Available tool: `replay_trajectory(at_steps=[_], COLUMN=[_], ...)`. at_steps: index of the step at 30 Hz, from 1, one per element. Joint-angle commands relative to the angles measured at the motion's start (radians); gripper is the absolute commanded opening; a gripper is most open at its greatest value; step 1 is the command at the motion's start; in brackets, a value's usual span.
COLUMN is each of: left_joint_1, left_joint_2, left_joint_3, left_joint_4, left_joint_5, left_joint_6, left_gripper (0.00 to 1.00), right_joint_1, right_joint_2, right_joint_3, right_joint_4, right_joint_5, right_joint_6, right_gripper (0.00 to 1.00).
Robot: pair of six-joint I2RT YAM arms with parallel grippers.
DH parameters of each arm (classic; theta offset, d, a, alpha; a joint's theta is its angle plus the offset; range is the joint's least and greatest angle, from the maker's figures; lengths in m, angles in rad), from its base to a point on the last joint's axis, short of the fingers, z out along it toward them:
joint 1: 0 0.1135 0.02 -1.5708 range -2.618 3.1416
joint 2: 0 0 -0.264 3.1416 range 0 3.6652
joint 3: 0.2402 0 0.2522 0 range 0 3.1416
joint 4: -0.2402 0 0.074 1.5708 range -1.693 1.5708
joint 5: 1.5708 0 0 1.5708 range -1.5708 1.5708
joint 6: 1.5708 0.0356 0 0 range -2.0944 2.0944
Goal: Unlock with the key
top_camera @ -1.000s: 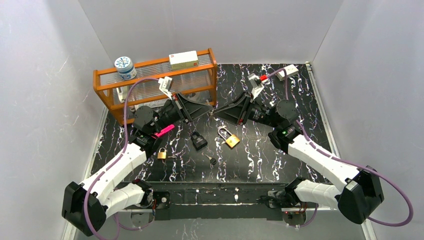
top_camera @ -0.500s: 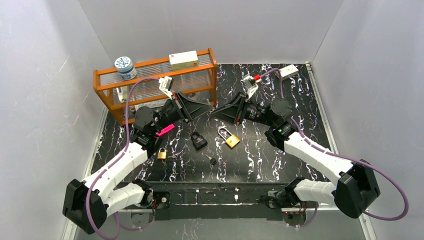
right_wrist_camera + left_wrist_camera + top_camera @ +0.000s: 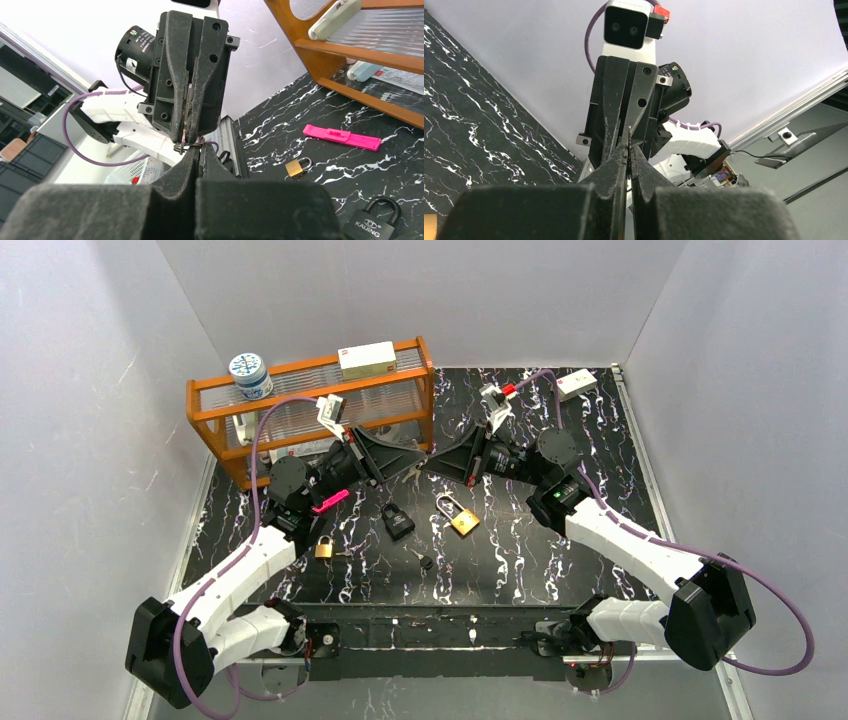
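- Left gripper [image 3: 424, 461] and right gripper [image 3: 434, 463] meet tip to tip, and both look clamped on the small silver ringed key [image 3: 188, 142] in mid-air.
- No lock entered yet. The black padlock [image 3: 398, 522] and long-shackled brass padlock [image 3: 460, 520] lie apart on the black marbled table [image 3: 540, 550] below.
- Both arms reach inward, forearms raised.

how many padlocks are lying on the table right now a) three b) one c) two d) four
a: a black padlock, a long-shackled brass padlock and a small brass padlock lie apart on the marbled table.
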Motion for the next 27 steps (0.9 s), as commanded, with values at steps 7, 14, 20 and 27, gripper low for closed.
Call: replay_trajectory(at_steps=[7,14,20,27], left_joint_1=[-0.004,-0.004,-0.004,-0.004], left_joint_2=[-0.018,-0.010,-0.008,-0.003], left_joint_3=[-0.011,0.010,0.007,0.014], left_joint_4=[0.073,0.073,0.073,0.073], left_joint_5=[-0.019,-0.012,-0.001,0.034], left_joint_6=[0.020,0.041,0.056,0.061], left_gripper=[0.06,0.00,0.00,0.00], right_joint_1=[-0.002,-0.002,-0.002,-0.002], right_joint_2=[-0.042,-0.065,-0.094,-0.112], right_joint_3=[0.085,0.095,0.084,0.052], right_joint_4=[-0.102,-0.220,-0.200,-0.108], right_joint_5=[-0.033,-0.040,-0.031,0.028], right_joint_6=[-0.109,-0.210,-0.241,-0.213], right_gripper=[0.01,0.68,0.65,0.42])
